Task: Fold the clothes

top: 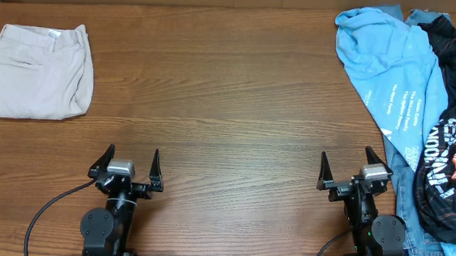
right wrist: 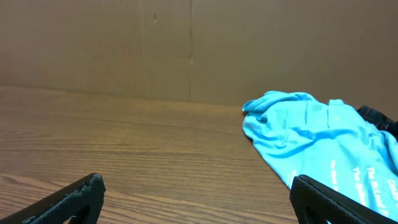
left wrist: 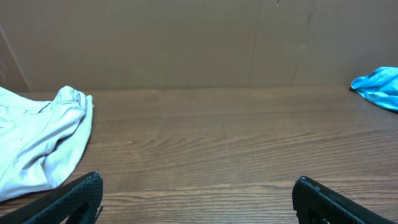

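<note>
A pair of light beige cotton shorts (top: 38, 72) is seen lying folded at the far left of the brown wooden tabletop (top: 230, 89), with the waistband turned toward the far edge. The left claw (top: 133, 150) is held near the front edge, spread wide, with nothing gripped. The right claw (top: 346, 153) is likewise spread and empty. A light blue T-shirt with white print (top: 392, 66) is heaped at the far right, touched by a black garment with white graphic (top: 447, 145).
</note>
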Robot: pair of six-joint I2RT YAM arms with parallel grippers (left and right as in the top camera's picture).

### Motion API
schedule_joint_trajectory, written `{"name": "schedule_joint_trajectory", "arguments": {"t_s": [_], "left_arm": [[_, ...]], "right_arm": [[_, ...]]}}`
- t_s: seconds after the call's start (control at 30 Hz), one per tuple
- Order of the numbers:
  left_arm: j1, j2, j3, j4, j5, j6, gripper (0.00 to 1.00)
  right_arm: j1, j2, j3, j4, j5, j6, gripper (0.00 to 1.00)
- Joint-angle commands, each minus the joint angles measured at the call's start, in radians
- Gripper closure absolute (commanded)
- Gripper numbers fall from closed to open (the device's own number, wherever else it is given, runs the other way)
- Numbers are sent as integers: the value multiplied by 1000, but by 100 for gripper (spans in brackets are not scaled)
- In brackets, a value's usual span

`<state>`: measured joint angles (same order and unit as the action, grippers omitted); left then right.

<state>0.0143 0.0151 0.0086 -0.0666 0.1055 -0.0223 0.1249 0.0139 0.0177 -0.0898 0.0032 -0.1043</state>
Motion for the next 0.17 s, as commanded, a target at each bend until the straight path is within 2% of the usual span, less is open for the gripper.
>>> {"name": "schedule_joint_trajectory", "arguments": {"t_s": [0.0,0.13], "left_arm": [[-1,-11,-4,0,6,16,0],[-1,-11,-4,0,6,16,0]], "right_arm": [[-5,-11,-10,6,-5,7,0],[-5,-11,-10,6,-5,7,0]]}}
